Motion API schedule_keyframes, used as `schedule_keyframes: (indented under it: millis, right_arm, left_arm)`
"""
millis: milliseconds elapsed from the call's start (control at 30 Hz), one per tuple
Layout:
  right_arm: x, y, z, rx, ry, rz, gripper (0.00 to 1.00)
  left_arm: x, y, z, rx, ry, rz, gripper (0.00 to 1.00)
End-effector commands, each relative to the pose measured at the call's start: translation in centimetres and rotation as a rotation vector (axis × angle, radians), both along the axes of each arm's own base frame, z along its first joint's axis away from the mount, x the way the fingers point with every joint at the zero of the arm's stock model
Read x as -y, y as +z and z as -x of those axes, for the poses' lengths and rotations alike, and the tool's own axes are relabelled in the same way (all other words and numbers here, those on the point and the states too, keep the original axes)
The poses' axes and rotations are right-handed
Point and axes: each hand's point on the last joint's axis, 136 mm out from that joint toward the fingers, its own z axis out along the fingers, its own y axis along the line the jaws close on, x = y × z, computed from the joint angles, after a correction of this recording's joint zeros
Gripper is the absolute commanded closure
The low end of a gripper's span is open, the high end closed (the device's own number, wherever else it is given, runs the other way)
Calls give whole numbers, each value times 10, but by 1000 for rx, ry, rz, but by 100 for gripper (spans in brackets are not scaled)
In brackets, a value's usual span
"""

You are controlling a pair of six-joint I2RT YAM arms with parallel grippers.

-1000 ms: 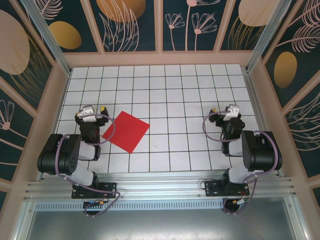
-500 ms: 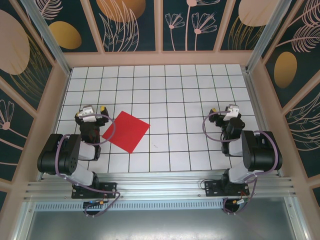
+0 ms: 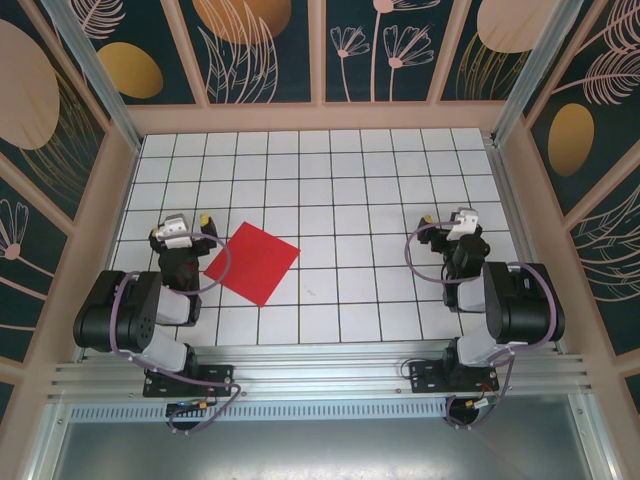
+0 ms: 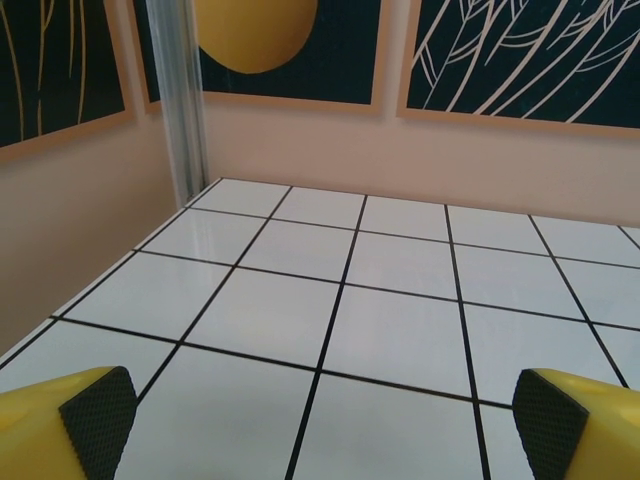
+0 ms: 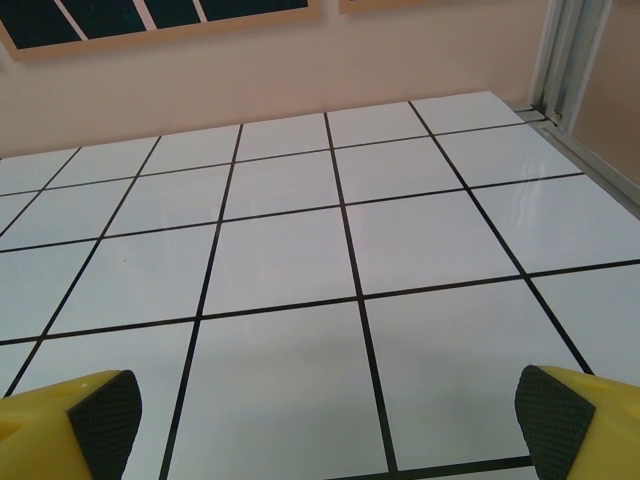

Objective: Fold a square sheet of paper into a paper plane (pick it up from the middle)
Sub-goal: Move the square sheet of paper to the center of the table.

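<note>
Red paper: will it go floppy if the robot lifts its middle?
Probably floppy: the square sheet of paper looks thin and lies flat, so its corners would likely droop. It seems light, so a push may slide it over the glossy table.

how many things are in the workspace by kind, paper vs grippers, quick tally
red paper: 1, the square sheet of paper, lying flat on the grid tiles
grippers: 2, the left gripper and the right gripper, both open with nothing between the pads
total: 3
</note>
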Motion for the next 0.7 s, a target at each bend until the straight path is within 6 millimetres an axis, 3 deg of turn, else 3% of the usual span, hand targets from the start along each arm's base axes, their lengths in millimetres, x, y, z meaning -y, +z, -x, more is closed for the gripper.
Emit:
schedule_keyframes:
  millis: [0,100,200,367,533,667]
  right_arm:
    - [-4,26,-1,38,0,16,1]
    - [3,32,-5,-91,-56,-24,1]
    - [8,47,8,-150,-106,-97,1]
    - [10,62,26,-356,-225,-356,1]
    - [-77,79,41,-446,244,-537,6]
    - [-127,85,55,-496,402,-542,11]
  left_arm:
    - [-5,31,15,120,24,8,1]
    - [-7,40,18,109,33,33,1]
    - [-9,56,26,131,41,90,1]
    - [-5,70,20,17,32,212,2]
    - [6,91,32,-3,-25,309,1]
    - [1,89,38,-126,40,399,1]
